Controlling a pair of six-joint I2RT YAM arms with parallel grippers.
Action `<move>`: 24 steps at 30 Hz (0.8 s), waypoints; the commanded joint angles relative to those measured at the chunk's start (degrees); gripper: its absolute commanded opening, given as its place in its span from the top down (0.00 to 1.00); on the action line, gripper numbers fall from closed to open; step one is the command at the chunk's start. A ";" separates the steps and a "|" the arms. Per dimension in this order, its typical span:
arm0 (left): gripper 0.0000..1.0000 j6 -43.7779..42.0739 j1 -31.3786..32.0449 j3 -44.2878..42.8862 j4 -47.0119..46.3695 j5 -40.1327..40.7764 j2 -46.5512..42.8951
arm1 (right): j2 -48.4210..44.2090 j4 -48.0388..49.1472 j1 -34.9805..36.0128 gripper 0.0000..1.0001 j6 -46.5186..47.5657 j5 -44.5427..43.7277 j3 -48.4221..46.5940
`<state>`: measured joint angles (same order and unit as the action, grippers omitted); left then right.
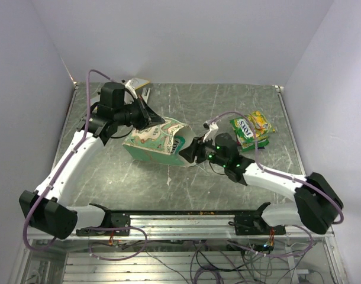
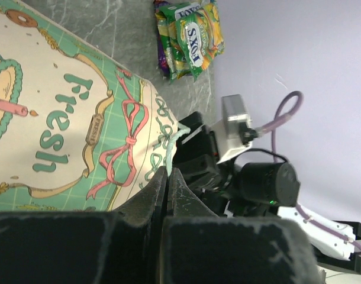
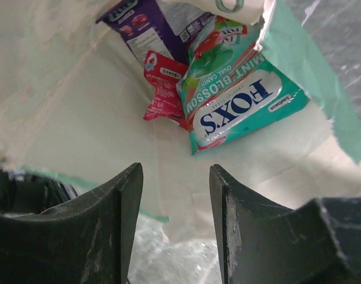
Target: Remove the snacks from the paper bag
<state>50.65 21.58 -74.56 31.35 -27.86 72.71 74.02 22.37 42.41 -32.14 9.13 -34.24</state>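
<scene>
The paper bag lies on its side mid-table, its mouth toward the right. My left gripper is shut on the bag's pale teal cord handle at the top of the mouth. My right gripper is open at the mouth, just over the lower lip, with nothing between its fingers. Inside the bag, a teal-green Fox's packet lies closest, a pink-red packet beside it and a purple one behind. A pile of snacks, green, yellow and purple, lies on the table to the right of the bag.
A flat white and yellow card lies at the back left by the wall. Pale walls close the table on three sides. A metal rail with the arm bases runs along the near edge.
</scene>
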 commanded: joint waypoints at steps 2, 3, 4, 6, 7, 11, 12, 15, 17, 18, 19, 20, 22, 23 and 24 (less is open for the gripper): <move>0.93 -0.10 0.65 -5.70 -0.78 -0.26 3.36 | 8.12 6.03 3.46 0.49 -18.20 -13.51 -1.26; 0.93 -0.38 0.65 -6.24 -0.33 -0.17 3.87 | 9.44 5.26 3.87 0.47 -20.23 -15.11 -1.98; 0.93 -0.53 0.73 -6.57 0.01 -0.17 4.11 | 10.74 3.87 4.20 0.46 -22.50 -17.26 -2.95; 0.93 -0.43 0.74 -6.57 -0.13 -0.20 4.09 | 13.15 2.12 4.54 0.44 -25.89 -20.45 -4.27; 0.93 -0.16 0.81 -6.01 -0.45 -0.32 3.92 | 14.45 2.22 4.52 0.43 -27.23 -21.69 -4.67; 0.93 0.97 0.99 -4.32 -1.68 -0.67 3.04 | 19.65 4.33 4.53 0.42 -29.57 -22.72 -7.98; 0.93 0.90 1.00 -4.21 -1.57 -0.69 2.93 | 21.35 4.58 4.57 0.42 -30.89 -22.77 -8.65; 0.93 0.32 1.09 -4.55 -0.86 -0.79 3.03 | 24.16 5.34 4.59 0.37 -34.69 -23.42 -10.17; 0.93 0.09 1.14 -4.96 -0.52 -1.11 3.22 | 25.81 3.82 4.53 0.34 -37.03 -24.49 -11.60; 0.93 -0.01 1.11 -5.16 -0.48 -1.23 3.31 | 26.77 3.32 4.58 0.32 -38.00 -24.89 -12.25; 0.93 -0.09 1.17 -5.34 -0.50 -1.42 3.44 | 27.73 2.71 4.59 0.31 -38.95 -25.22 -12.98; 0.93 -0.11 1.18 -5.59 -0.50 -1.60 3.63 | 28.67 1.89 4.61 0.30 -39.96 -25.62 -13.77; 0.93 -0.32 1.18 -6.28 -0.31 -2.21 4.12 | 30.47 1.87 4.78 0.29 -41.14 -25.97 -15.20; 0.93 -0.52 1.18 -6.70 -0.06 -2.35 4.31 | 31.38 2.15 4.78 0.29 -41.31 -25.92 -15.94; 0.93 -0.81 1.18 -6.95 0.28 -2.45 4.44 | 32.20 2.43 4.96 0.29 -41.22 -25.96 -16.66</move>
<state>51.00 21.98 -79.02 31.40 -28.49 76.95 103.20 24.97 46.76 -69.67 -13.93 -47.83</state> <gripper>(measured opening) 0.072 0.709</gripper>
